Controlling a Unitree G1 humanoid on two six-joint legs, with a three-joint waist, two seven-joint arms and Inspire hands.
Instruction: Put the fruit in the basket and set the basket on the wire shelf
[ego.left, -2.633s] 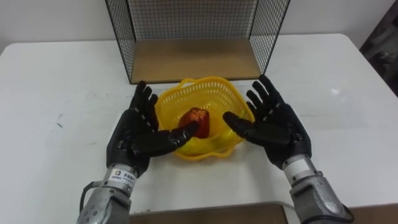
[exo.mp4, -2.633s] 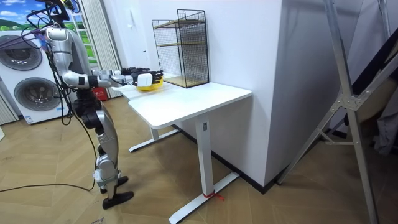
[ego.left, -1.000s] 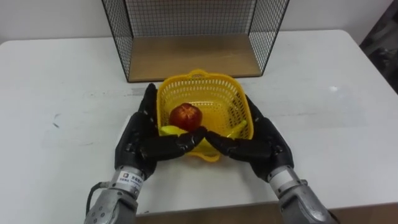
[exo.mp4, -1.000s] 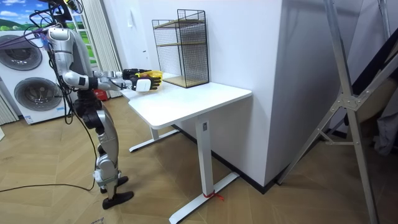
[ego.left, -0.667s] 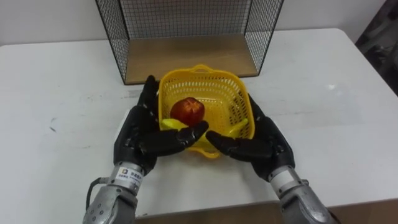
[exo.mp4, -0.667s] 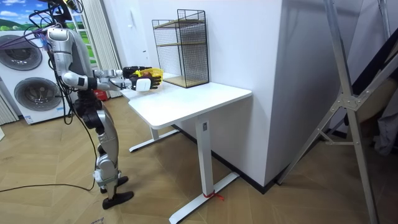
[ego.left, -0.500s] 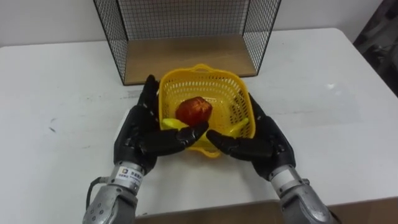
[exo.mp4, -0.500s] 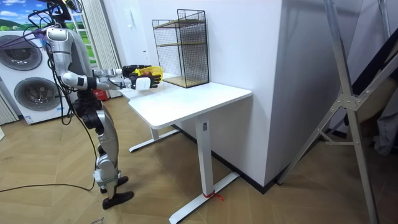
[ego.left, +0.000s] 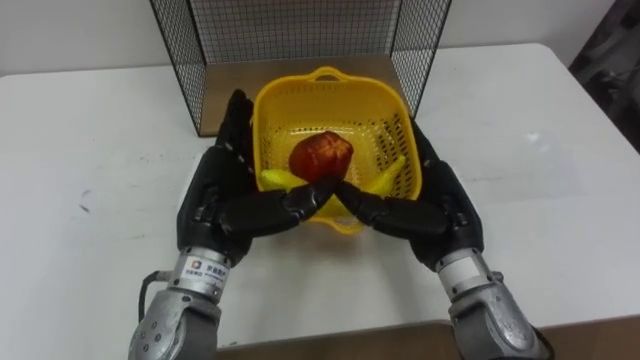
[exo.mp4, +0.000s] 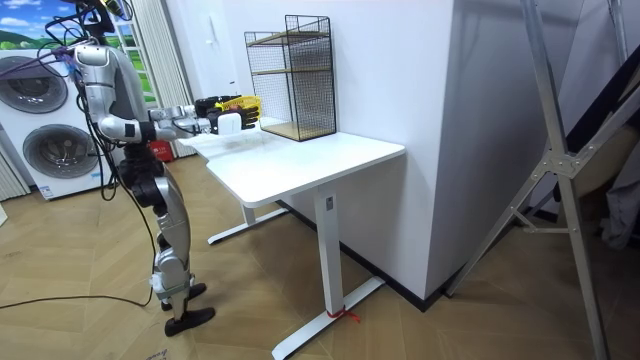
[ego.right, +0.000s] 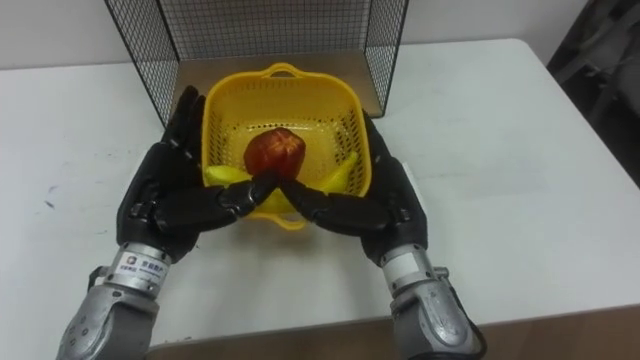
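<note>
Yellow basket (ego.left: 325, 105), holding a red apple (ego.left: 320, 153) and a banana (ego.left: 388, 176), is pressed between the flat, straight-fingered left hand (ego.left: 215, 205) and right hand (ego.left: 445, 210) at the wire shelf's (ego.left: 300, 25) open front, above the tabletop (ego.left: 90, 130).

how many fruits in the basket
2, maybe 3, in the basket: an apple in the middle, a banana right of it, a yellow end left of it, perhaps the same banana.

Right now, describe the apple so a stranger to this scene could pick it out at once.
Over the white table, in front of the wire shelf, the left hand and right hand hold a yellow basket between them. Near its middle sits the apple, next to a banana. It is the only round, red thing there; the banana and the basket are yellow.
</note>
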